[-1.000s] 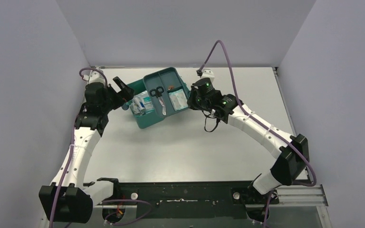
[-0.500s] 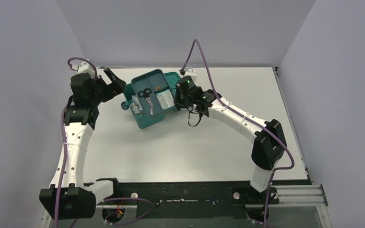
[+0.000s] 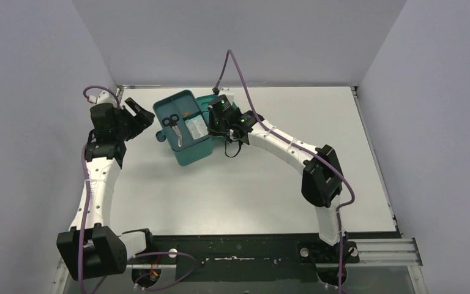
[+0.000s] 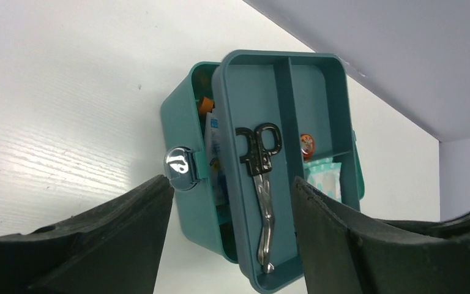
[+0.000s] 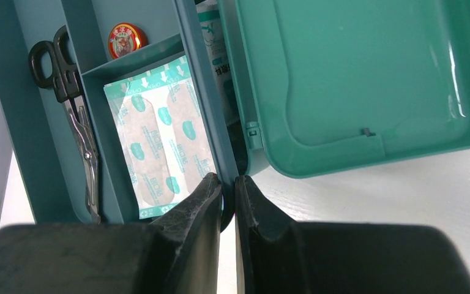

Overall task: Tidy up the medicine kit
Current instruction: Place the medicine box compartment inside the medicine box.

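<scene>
kit: teal box (image 3: 194, 153) on the table, upper middle of the top view and a bit left of centre, sitting at an angle between the two grippers
lid: open (image 5: 355, 79), inside face up, filling the upper right of the right wrist view
knob: shiny round one (image 4: 181, 166) on the box's side, left of centre in the left wrist view
tray: darker divided tray (image 4: 309, 79) over the box mouth, sitting off to one side so a strip of what's inside the box shows
in the tray: black-handled scissors (image 4: 260, 177) in the long slot, a small red tin (image 5: 123, 38), and a pack of plasters (image 5: 159, 147) below the tin
under the tray: white packets (image 4: 214, 147), can't read them tbh
right gripper: (image 5: 227, 190) fingers pressed nearly together, pinching the tray's rim at the bottom centre of its own view
left gripper: (image 4: 231, 184) fingers spread wide with nothing between them, just left of the kit in the top view and not touching it
table: white (image 3: 251, 190), with the arms' bases along the bottom edge
</scene>
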Controlling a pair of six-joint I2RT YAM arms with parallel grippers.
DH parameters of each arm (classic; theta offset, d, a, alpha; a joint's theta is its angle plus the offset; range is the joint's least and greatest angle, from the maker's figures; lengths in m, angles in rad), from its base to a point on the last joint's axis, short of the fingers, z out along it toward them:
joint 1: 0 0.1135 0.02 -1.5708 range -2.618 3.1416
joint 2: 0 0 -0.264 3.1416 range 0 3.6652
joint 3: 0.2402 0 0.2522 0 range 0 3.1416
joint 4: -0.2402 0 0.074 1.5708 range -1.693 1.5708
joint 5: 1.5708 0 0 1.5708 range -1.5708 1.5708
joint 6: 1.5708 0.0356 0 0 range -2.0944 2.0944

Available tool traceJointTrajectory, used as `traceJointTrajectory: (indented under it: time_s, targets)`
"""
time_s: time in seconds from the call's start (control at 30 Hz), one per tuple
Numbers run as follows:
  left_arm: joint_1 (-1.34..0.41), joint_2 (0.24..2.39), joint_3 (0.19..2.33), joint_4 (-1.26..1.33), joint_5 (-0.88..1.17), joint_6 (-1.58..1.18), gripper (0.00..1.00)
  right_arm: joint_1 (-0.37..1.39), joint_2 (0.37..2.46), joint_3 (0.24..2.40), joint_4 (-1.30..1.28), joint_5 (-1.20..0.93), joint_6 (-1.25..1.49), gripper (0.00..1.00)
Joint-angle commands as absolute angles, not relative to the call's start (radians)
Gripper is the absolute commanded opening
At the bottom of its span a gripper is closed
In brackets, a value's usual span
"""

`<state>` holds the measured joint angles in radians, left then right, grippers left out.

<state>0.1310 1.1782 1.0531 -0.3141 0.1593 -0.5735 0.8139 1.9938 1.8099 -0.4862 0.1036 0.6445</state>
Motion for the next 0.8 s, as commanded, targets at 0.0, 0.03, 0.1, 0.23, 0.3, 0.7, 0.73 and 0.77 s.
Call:
traceJointTrajectory:
  time_s: [0.0, 0.03, 0.1, 0.23, 0.3, 0.7, 0.73, 0.77]
  targets:
    - [0.139, 1.185, 1.010, -0.153, 0.216, -0.602, 0.66, 0.824, 2.035, 1.910, -0.496, 0.087, 0.656, 0.00]
    - [0.138, 1.188, 0.990, -0.122, 0.220, -0.619, 0.63, 0.824, 2.042, 1.914, -0.502, 0.089, 0.655, 0.00]
    - [0.138, 1.202, 0.953, -0.058, 0.238, -0.649, 0.58, 0.824, 2.048, 1.912, -0.504, 0.095, 0.661, 0.01]
    - [0.137, 1.267, 0.953, -0.046, 0.238, -0.639, 0.56, 0.824, 2.056, 1.910, -0.508, 0.110, 0.679, 0.03]
    - [0.138, 1.304, 0.942, -0.022, 0.230, -0.626, 0.56, 0.823, 2.062, 1.908, -0.510, 0.122, 0.680, 0.03]
    - [0.141, 1.452, 0.947, 0.064, 0.275, -0.583, 0.50, 0.795, 2.095, 1.922, -0.513, 0.111, 0.664, 0.06]
    - [0.141, 1.458, 0.952, 0.061, 0.276, -0.579, 0.50, 0.793, 2.095, 1.927, -0.510, 0.111, 0.665, 0.05]
    - [0.141, 1.464, 0.956, 0.058, 0.275, -0.577, 0.49, 0.792, 2.095, 1.930, -0.508, 0.113, 0.669, 0.04]
